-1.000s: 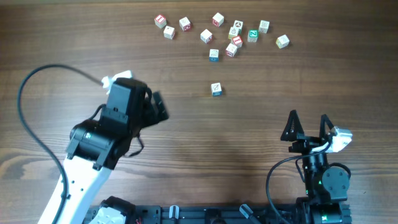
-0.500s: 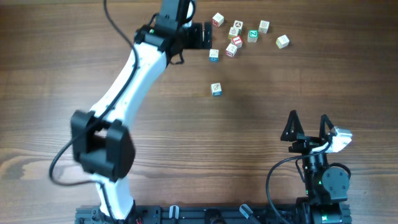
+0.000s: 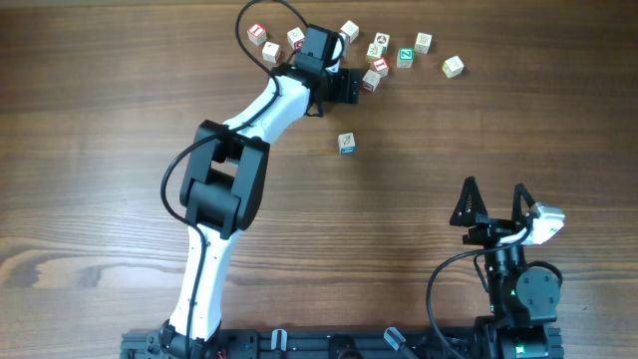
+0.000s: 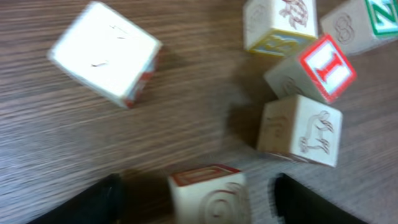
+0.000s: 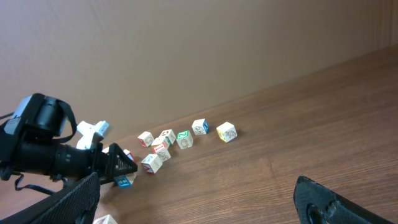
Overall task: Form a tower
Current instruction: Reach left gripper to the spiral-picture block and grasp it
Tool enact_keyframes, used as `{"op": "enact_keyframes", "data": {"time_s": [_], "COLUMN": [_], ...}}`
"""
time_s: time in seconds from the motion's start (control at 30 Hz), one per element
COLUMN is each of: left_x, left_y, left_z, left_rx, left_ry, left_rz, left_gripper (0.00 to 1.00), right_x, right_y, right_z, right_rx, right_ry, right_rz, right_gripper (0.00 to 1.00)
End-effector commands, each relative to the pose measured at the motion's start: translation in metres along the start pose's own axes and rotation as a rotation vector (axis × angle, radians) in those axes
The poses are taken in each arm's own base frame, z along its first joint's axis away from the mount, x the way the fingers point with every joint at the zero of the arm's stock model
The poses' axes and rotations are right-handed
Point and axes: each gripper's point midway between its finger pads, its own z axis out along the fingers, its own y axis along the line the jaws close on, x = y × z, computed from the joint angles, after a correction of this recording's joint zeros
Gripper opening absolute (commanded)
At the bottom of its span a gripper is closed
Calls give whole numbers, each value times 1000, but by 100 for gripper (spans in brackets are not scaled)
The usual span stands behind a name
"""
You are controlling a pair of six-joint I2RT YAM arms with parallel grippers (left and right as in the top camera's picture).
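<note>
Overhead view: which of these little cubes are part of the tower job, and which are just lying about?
In the job:
- lone blue-print cube
- straddled cube, inside the open left gripper, probably next for stacking

Lying about:
- red I cube
- green-print cube
- far-left red-print cube
- right gripper, parked open

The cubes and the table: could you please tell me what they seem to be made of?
Cubes: probably pale, matte wood, going by the beige unglossed sides and printed faces. Table: brown streaky grain with a low sheen; solid wood or laminate, I cannot tell.
</note>
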Motion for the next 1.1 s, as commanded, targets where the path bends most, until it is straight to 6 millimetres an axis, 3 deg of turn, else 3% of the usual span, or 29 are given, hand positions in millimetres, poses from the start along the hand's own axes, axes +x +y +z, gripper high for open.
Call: {"op": "enact_keyframes", "data": {"time_s": [0.0,0.07,0.2,0.27,0.37,0.43,0.5,0.73,0.87,1.0,1.07], "left_x": [17,20,17,4,-26,-25,-10,72,95,112,124], "left_y": [4,11,7,-5,-26,-39,-53,-76,-101,-92,-75], "left_z": [13,13,6,-14,-76,-102,-119,-132,-131,-127,-124], "left_rx": [-17,-52,-51,-41,-78,-83,-88,-242,-265,-341,-419], "left_ry": [52,62,61,36,-40,-33,20,254,275,273,264], "left_rz": [-21,-34,-29,-19,-58,-110,-180,-297,-286,-391,-437], "left_gripper": [47,31,24,21,19,20,20,16,15,14,14], "right_x": [-1,-1,-1,-1,-1,-1,-1,-1,-1,-1,-1], "right_y": [2,2,2,2,2,2,2,2,2,2,2], "right_z": [0,0,0,0,0,0,0,0,0,0,0], "right_rx": [-14,-14,-14,-14,-14,-14,-14,-14,-14,-14,-14], "right_ry": [-5,-5,-5,-5,-5,-5,-5,-5,-5,-5,-5], "right_rz": [-11,-11,-10,-11,-10,-11,-11,-11,-10,-11,-11], "right_gripper": [100,100,99,100,100,100,100,100,100,100,100]}}
